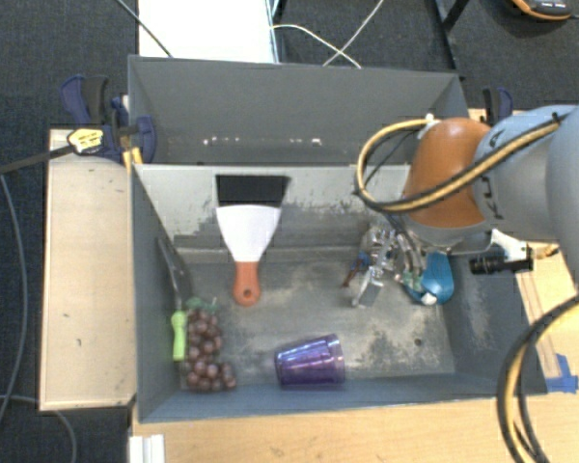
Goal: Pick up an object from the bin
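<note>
1. A grey metal bin [299, 114] takes up the middle of the scene, its floor scuffed and dusty.
2. The robot's arm [550, 181] comes in from the view's right, with an orange cover [444, 177] at its wrist and cables looped round it.
3. A scraper [248, 234] with a white blade and an orange handle lies near the back wall, left of centre, handle pointing to the front. A black pad [253, 189] sits just behind the blade.
4. A purple cup [311, 363] lies on its side by the front wall, about the middle.
5. A bunch of dark red grapes [207, 347] fills the front left corner, with the green handle of a tool along its left side, its dark metal blade pointing to the back.
6. A blue thing [437, 276], rounded with a pale patch at its lower end, lies on the right half of the floor, partly under the wrist.
7. The claw [369, 292] hangs low over bare floor, right of centre, just left of the blue thing. Whether it is apart or together I cannot tell.
</note>
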Motion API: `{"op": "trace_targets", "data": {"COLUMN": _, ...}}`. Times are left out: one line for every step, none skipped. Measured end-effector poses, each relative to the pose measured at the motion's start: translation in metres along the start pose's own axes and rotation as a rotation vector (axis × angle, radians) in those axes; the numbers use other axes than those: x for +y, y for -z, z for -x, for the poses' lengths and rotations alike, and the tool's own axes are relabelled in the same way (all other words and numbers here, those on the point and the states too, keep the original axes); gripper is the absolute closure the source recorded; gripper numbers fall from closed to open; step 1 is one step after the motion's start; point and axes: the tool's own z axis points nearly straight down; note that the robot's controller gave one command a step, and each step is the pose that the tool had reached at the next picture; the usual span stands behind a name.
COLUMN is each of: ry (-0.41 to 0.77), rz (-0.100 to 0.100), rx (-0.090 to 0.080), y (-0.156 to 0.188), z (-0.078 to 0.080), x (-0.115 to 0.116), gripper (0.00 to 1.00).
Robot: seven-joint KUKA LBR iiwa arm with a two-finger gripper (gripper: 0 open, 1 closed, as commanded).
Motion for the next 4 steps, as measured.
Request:
{"op": "trace_targets", "data": {"ry": 0.144, "rz": 0.003, "rx": -0.008, "y": 0.002, "z": 0.005, "x": -0.001, "gripper": 1.0}}
{"op": "trace_targets", "data": {"ry": 0.145, "rz": 0.002, "rx": -0.007, "y": 0.002, "z": 0.004, "x": -0.001, "gripper": 1.0}}
{"op": "trace_targets", "data": {"ry": 0.146, "rz": 0.002, "rx": -0.001, "y": 0.023, "z": 0.003, "x": -0.002, "gripper": 1.0}}
{"op": "trace_targets", "data": {"ry": 0.147, "rz": 0.002, "rx": -0.003, "y": 0.063, "z": 0.003, "x": -0.002, "gripper": 1.0}}
